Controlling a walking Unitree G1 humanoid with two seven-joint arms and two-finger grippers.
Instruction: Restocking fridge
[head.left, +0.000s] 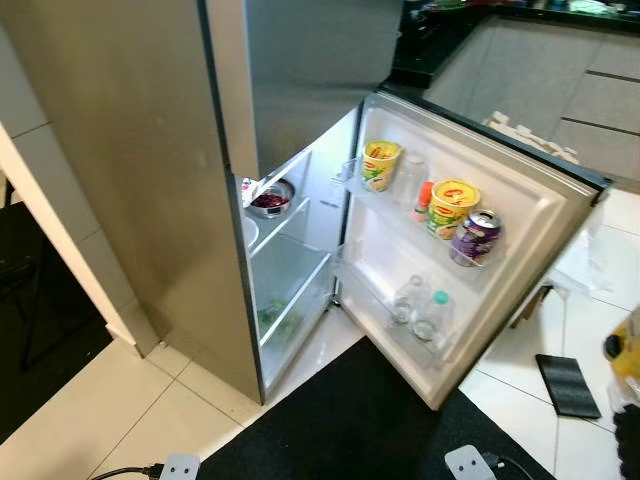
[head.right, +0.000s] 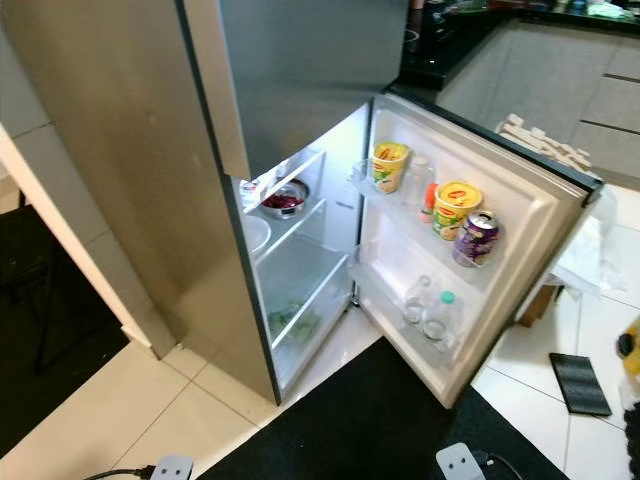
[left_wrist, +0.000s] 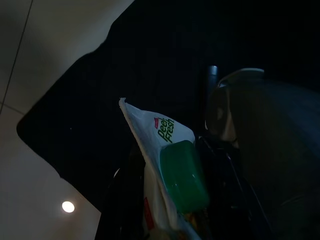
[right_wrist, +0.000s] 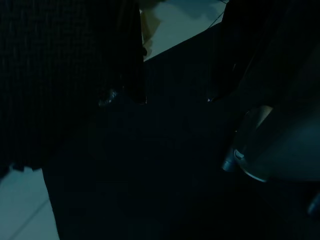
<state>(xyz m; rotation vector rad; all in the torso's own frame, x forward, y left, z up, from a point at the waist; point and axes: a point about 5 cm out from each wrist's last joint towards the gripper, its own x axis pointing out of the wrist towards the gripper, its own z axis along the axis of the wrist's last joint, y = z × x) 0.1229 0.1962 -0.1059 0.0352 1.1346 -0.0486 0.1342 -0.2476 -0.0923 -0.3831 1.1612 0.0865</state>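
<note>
You face a steel fridge (head.left: 130, 180) on white tile, door (head.left: 540, 215) open, black mat (head.left: 350, 430) below. Left gripper (left_wrist: 165, 200) grasps a green-capped white carton (left_wrist: 170, 165); right gripper's (right_wrist: 175, 97) state cannot be told.

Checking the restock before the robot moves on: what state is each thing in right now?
Fridge door: swung wide open.
Purple can: upright on the door's upper shelf.
Two yellow cups: upright on that shelf.
Water bottles: upright in the lower door shelf.
Metal bowl: on an inner shelf, holding something dark red.
Juice carton: green cap on, held by the left gripper.
</note>
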